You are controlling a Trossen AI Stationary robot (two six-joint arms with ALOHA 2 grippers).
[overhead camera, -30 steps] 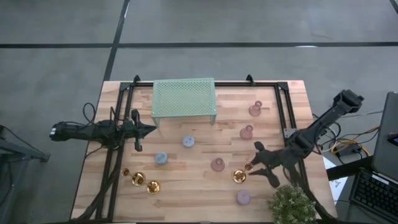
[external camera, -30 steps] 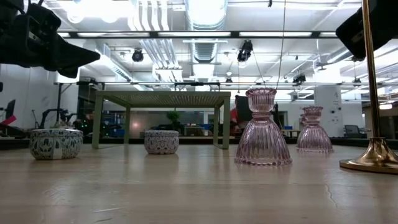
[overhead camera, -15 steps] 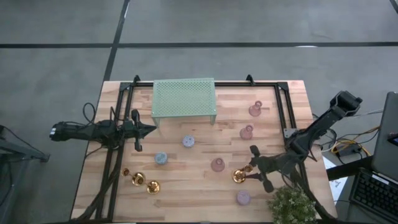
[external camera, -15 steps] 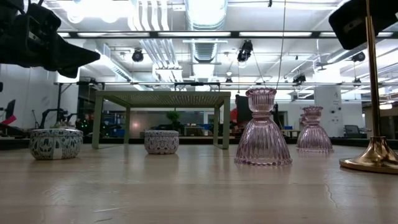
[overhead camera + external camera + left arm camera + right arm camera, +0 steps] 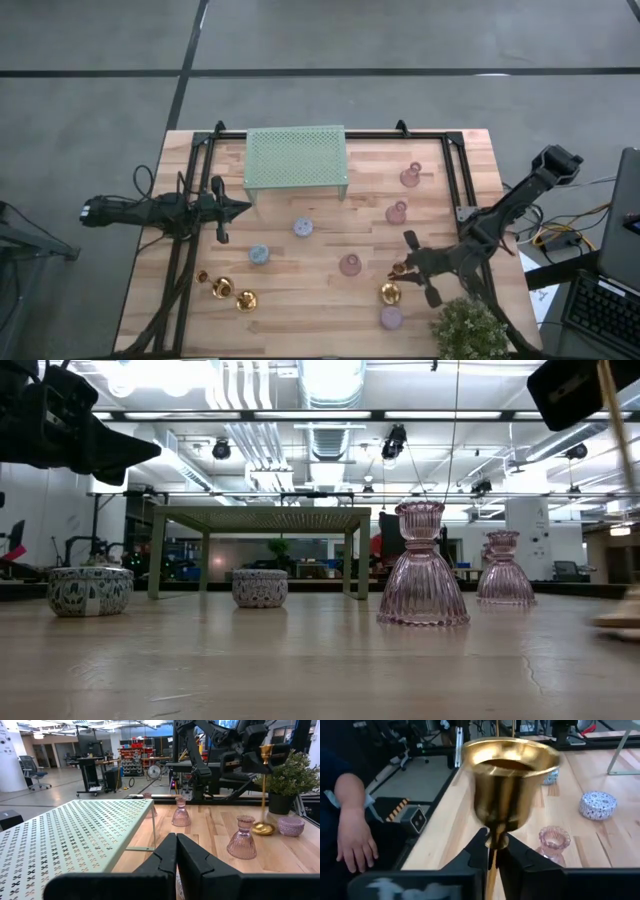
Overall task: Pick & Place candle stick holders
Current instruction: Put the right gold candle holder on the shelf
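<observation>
Grey floor (image 5: 100,40), bright ceiling lights (image 5: 330,378)

I see shiny gold candlesticks (image 5: 390,293), pink ribbed glass holders (image 5: 422,568), blue-patterned white round holders (image 5: 90,590), and a pale green perforated rack (image 5: 296,157).

High view: overhead, facing straight down, far enough to take in the whole wooden surface (image 5: 300,290) and the green perforated rack (image 5: 296,157).
Low view: at surface height, level, facing the room; the rack (image 5: 262,518) stands far back, a pink glass holder (image 5: 422,568) near.
Left wrist view: close beside the rack (image 5: 70,835), facing across the surface toward the gold candlestick (image 5: 264,790).
Right wrist view: very close behind that candlestick's cup (image 5: 509,785), looking along the surface edge.
</observation>
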